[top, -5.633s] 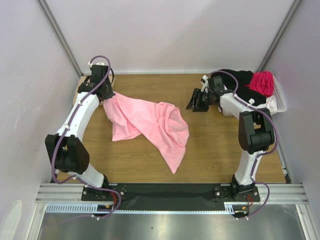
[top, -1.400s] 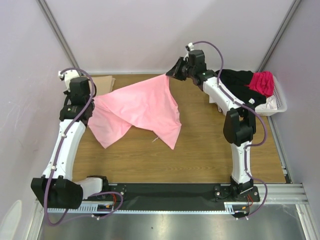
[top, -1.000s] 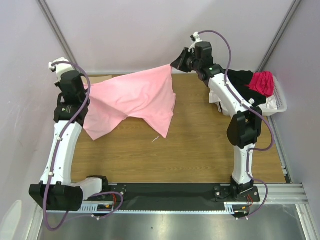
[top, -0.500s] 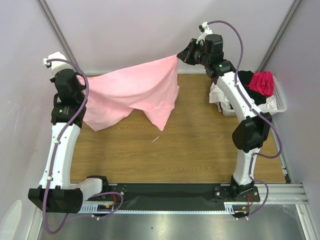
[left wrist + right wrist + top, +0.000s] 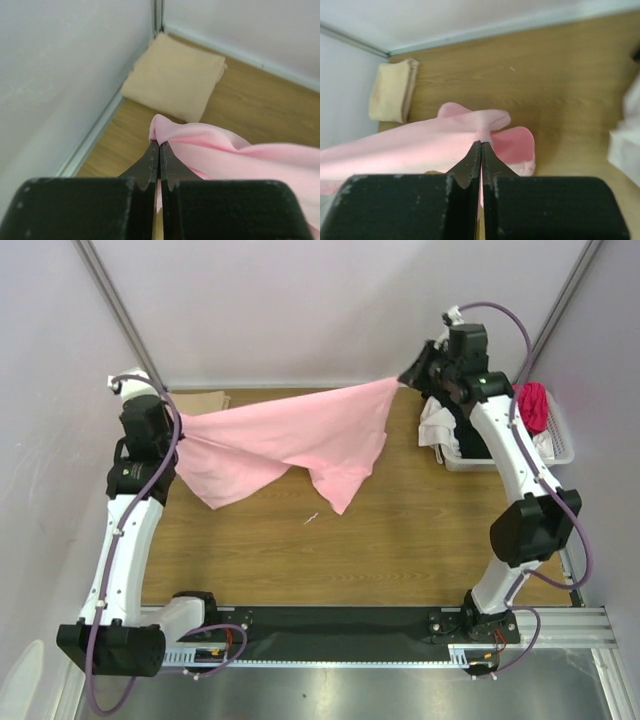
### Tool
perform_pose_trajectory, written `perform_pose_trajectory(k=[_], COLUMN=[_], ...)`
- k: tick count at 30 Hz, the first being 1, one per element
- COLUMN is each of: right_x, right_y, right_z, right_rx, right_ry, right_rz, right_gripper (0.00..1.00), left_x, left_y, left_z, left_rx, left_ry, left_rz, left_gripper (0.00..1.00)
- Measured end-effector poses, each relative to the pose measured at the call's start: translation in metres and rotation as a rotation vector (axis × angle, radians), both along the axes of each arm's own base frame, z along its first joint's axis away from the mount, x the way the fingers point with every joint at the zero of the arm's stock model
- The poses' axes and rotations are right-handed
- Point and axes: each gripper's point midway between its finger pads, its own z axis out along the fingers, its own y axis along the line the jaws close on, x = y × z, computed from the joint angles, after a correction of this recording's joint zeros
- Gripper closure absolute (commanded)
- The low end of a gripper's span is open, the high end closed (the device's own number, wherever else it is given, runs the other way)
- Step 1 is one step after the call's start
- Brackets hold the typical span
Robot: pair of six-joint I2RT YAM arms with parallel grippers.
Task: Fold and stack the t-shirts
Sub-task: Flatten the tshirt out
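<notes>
The left gripper (image 5: 168,423) and right gripper (image 5: 407,377) each pinch an edge of the light pink t-shirt (image 5: 290,435), which hangs stretched above the worktop (image 5: 420,540). This looks like the spreading step; next it likely needs laying flat for folding.

Your pink shirt (image 5: 290,440) hangs stretched out in the air, its lower edge sagging; your tan shirt (image 5: 175,75) (neatly folded) lies in the far-left corner.
</notes>
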Motion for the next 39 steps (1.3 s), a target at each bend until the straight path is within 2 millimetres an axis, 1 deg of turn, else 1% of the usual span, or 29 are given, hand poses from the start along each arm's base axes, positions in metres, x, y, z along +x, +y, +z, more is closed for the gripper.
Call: perform_pose_trajectory(k=[3, 4, 6, 9, 10, 13, 15, 17, 19, 20, 22, 23, 24, 25, 26, 27, 28, 29, 30, 31, 33, 34, 35, 36, 37, 39], right_x=[-0.012, -0.014, -0.019, -0.019, -0.015, 0.004, 0.026, 0.048, 0.064, 0.07, 0.079, 0.082, 0.084, 0.084, 0.085, 0.086, 0.086, 0.086, 0.084, 0.082, 0.074, 0.066, 0.055, 0.043, 0.033, 0.006], right_y=[-0.027, -0.031, -0.033, -0.027, -0.024, -0.015, -0.01, -0.007, -0.006, -0.007, -0.01, -0.013, -0.016, -0.02, -0.024, -0.027, -0.03, -0.032, -0.034, -0.035, -0.036, -0.034, -0.032, -0.03, -0.028, -0.02], right_z=[-0.029, -0.038, -0.059, -0.084, -0.09, -0.116, -0.133, -0.151, -0.163, -0.166, -0.172, -0.171, -0.171, -0.169, -0.168, -0.166, -0.166, -0.166, -0.166, -0.167, -0.167, -0.167, -0.166, -0.163, -0.16, -0.147], right_rx=[-0.005, -0.006, -0.007, -0.003, 0.0, 0.002, -0.006, -0.02, -0.033, -0.037, -0.049, -0.05, -0.05, -0.049, -0.046, -0.05, -0.055, -0.055, -0.053, -0.054, -0.052, -0.052, -0.051, -0.051, -0.049, -0.039], right_ry=[0.095, 0.116, 0.165, 0.214, 0.221, 0.243, 0.248, 0.252, 0.249, 0.247, 0.243, 0.239, 0.238, 0.239, 0.239, 0.235, 0.234, 0.238, 0.244, 0.252, 0.268, 0.279, 0.295, 0.308, 0.313, 0.314], right_rz=[-0.058, -0.068, -0.065, -0.041, -0.031, -0.001, 0.017, 0.029, 0.034, 0.033, 0.027, 0.025, 0.019, 0.013, 0.006, 0.005, 0.008, 0.011, 0.012, 0.018, 0.027, 0.036, 0.044, 0.051, 0.058, 0.073], right_gripper=[1.0, 1.0, 1.0, 1.0, 1.0, 1.0, 1.0, 1.0, 1.0, 1.0, 1.0, 0.94, 0.85, 0.64, 0.55, 0.47, 0.4, 0.31, 0.28, 0.24, 0.23, 0.22, 0.22, 0.22, 0.22, 0.22], left_x=[0.003, 0.005, 0.013, 0.029, 0.034, 0.061, 0.078, 0.1, 0.116, 0.124, 0.135, 0.141, 0.145, 0.148, 0.15, 0.15, 0.15, 0.15, 0.149, 0.146, 0.134, 0.125, 0.109, 0.088, 0.081, 0.045], left_y=[-0.007, -0.01, -0.014, -0.02, -0.023, -0.029, -0.034, -0.039, -0.043, -0.044, -0.046, -0.046, -0.046, -0.047, -0.047, -0.047, -0.048, -0.048, -0.048, -0.048, -0.048, -0.048, -0.048, -0.047, -0.047, -0.048], left_z=[-0.029, -0.037, -0.057, -0.087, -0.095, -0.118, -0.131, -0.142, -0.151, -0.155, -0.16, -0.161, -0.161, -0.161, -0.159, -0.157, -0.156, -0.154, -0.153, -0.154, -0.154, -0.154, -0.154, -0.155, -0.156, -0.162], left_rx=[-0.043, -0.054, -0.078, -0.105, -0.114, -0.141, -0.157, -0.171, -0.181, -0.184, -0.187, -0.188, -0.189, -0.188, -0.189, -0.19, -0.194, -0.197, -0.201, -0.207, -0.227, -0.239, -0.257, -0.283, -0.29, -0.346], left_ry=[0.079, 0.102, 0.158, 0.226, 0.24, 0.259, 0.274, 0.283, 0.293, 0.296, 0.305, 0.305, 0.304, 0.303, 0.301, 0.3, 0.297, 0.294, 0.294, 0.303, 0.322, 0.332, 0.349, 0.364, 0.37, 0.386], left_rz=[-0.023, -0.029, -0.043, -0.061, -0.071, -0.097, -0.116, -0.138, -0.155, -0.16, -0.165, -0.167, -0.168, -0.171, -0.173, -0.175, -0.173, -0.171, -0.168, -0.164, -0.149, -0.139, -0.122, -0.092, -0.083, -0.036], left_gripper=[0.99, 1.0, 1.0, 0.99, 1.0, 1.0, 1.0, 0.99, 0.98, 0.97, 0.93, 0.91, 0.78, 0.69, 0.57, 0.3, 0.21, 0.15, 0.04, 0.02, 0.0, 0.0, 0.0, 0.0, 0.01, 0.03])
